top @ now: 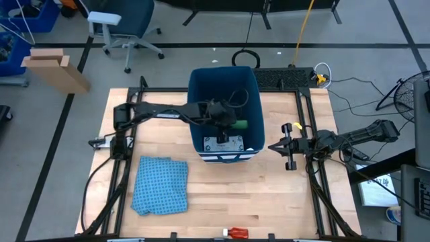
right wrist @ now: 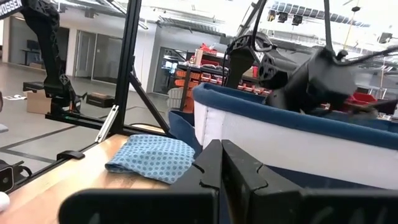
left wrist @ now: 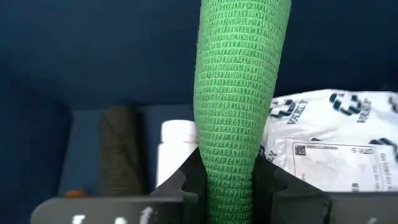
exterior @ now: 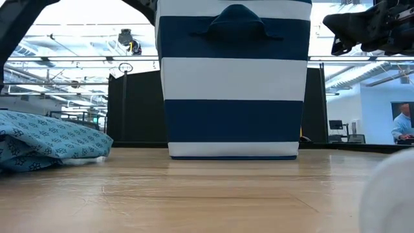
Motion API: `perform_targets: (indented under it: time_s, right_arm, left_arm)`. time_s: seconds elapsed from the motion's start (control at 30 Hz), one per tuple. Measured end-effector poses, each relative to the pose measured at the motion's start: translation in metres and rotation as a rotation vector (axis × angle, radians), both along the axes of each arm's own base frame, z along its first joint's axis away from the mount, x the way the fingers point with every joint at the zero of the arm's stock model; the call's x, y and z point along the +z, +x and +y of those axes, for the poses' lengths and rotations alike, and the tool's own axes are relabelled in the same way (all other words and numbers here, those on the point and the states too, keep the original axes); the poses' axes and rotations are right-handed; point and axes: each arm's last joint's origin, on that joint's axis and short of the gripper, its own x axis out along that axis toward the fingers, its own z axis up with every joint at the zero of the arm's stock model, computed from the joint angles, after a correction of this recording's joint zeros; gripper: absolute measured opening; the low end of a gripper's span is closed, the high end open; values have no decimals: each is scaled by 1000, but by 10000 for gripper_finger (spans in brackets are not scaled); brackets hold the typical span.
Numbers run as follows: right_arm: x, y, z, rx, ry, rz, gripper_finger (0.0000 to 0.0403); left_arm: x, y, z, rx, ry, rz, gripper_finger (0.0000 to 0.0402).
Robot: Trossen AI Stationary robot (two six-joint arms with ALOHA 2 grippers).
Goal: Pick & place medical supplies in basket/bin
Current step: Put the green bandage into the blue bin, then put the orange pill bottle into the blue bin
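Observation:
The dark blue bin point(top: 201, 87) stands at the table's middle, its white-striped short side point(exterior: 233, 77) toward the near edge. My left gripper point(top: 225, 124) is over the bin's inside, shut on a green wrap roll point(left wrist: 239, 106). Below it in the bin lie a white printed packet point(left wrist: 329, 152), a white bottle point(left wrist: 177, 149), a dark olive roll point(left wrist: 118, 155) and a bit of something orange point(left wrist: 74, 194). My right gripper point(top: 274, 146) is shut and empty, right of the bin. A small orange-red item point(top: 235, 232) lies at the table's near edge. My left gripper pinches the green roll near one end point(left wrist: 229, 180) between its two fingers point(left wrist: 186, 180). The fingers come from the table's left, slanting down into the bin, and lie along the roll. The roll sticks out ahead of the fingers toward the table's right point(top: 240, 124), clear of the items below.
A blue patterned cloth point(top: 160, 185) lies crumpled near the table's left front; it also shows in the low view point(exterior: 45, 142) and the right wrist view point(right wrist: 152, 155). Black frame rails point(top: 309, 114) run along the table's sides. Bare wood point(top: 269, 202) lies in front of the bin.

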Motion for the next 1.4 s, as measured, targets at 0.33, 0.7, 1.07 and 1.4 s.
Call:
perform_targets:
  time_s: [0.33,0.7,1.07,1.4]
  right_arm:
    - [-1,0,0,2,1,6,0]
    - [-1,0,0,0,-12,5,0]
    - [-1,0,0,-6,-46,1,0]
    - [0,0,0,-10,-47,-7,0]
  left_arm:
    - [-24,-1,-1,-6,-23,32,62]
    - [-11,-4,-1,-26,-6,8,154]
    - [107,-60,-19,-108,5,-234,313]
    - [207,-190,-52,-168,78,-347,245]
